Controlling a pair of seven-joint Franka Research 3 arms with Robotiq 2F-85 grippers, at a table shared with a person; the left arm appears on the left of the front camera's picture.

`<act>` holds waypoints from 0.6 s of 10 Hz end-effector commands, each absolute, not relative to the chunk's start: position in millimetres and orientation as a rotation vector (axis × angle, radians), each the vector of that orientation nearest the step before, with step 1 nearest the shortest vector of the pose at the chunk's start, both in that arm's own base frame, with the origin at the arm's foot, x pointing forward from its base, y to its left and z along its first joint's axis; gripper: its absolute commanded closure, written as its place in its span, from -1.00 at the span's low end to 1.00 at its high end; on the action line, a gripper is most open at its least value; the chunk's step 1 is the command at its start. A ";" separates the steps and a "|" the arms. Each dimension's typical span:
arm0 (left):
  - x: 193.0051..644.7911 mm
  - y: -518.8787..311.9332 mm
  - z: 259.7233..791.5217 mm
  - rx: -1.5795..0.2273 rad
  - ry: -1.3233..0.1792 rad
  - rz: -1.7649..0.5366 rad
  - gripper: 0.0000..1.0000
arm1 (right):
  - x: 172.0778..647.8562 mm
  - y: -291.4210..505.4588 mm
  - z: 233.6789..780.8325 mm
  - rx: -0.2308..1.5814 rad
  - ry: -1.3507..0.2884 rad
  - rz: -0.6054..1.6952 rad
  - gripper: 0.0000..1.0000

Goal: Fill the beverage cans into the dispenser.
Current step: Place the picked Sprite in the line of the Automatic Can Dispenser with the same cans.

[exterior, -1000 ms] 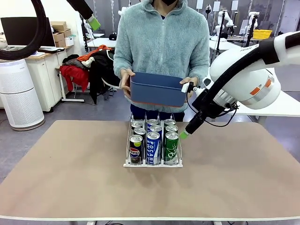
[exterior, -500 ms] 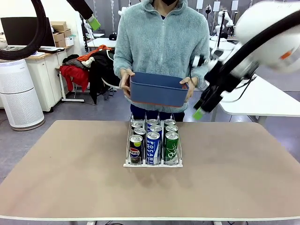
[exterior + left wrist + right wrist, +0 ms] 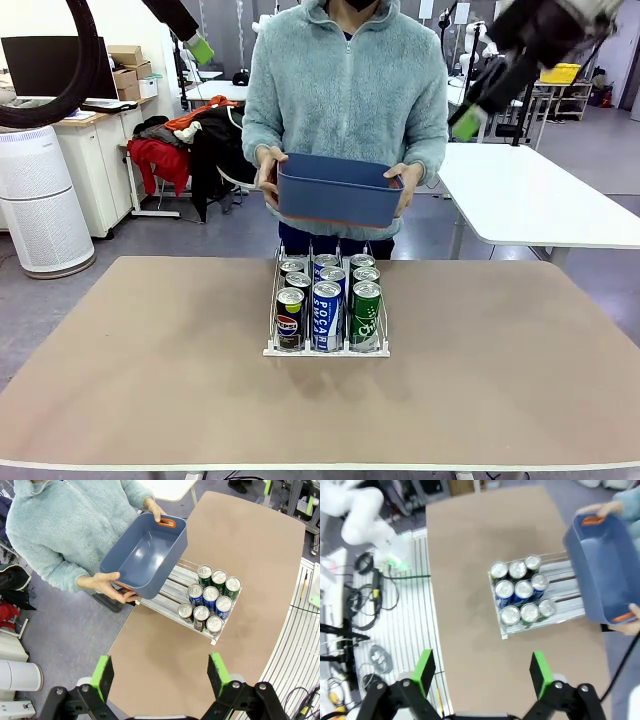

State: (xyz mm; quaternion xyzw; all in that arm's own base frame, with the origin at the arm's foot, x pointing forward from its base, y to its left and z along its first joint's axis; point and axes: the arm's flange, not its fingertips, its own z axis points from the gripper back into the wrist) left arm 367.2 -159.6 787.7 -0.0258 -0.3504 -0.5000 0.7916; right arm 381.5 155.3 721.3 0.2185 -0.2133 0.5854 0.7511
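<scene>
We see nine cans standing upright in the dispenser, three per lane, grouped at its near end. The dispenser sits on the table, towards the far edge. Just beyond it, a person holds a blue bin in both hands. High above the dispenser, our left gripper and right gripper both hang with jaws fully spread, holding nothing.
</scene>
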 end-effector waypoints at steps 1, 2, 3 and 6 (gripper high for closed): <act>367.2 -159.0 787.5 -0.055 -0.757 -1.076 -1.00 | 393.1 163.9 759.1 0.375 -0.490 1.217 -1.00; 367.2 -159.0 787.5 -0.055 -0.757 -1.076 -1.00 | 390.9 168.0 779.8 0.324 -0.524 1.191 -1.00; 367.2 -159.0 787.5 -0.055 -0.757 -1.076 -1.00 | 391.9 164.9 802.1 0.298 -0.544 1.187 -1.00; 367.2 -159.0 787.5 -0.055 -0.757 -1.076 -1.00 | 383.7 165.4 839.9 0.251 -0.634 1.140 -1.00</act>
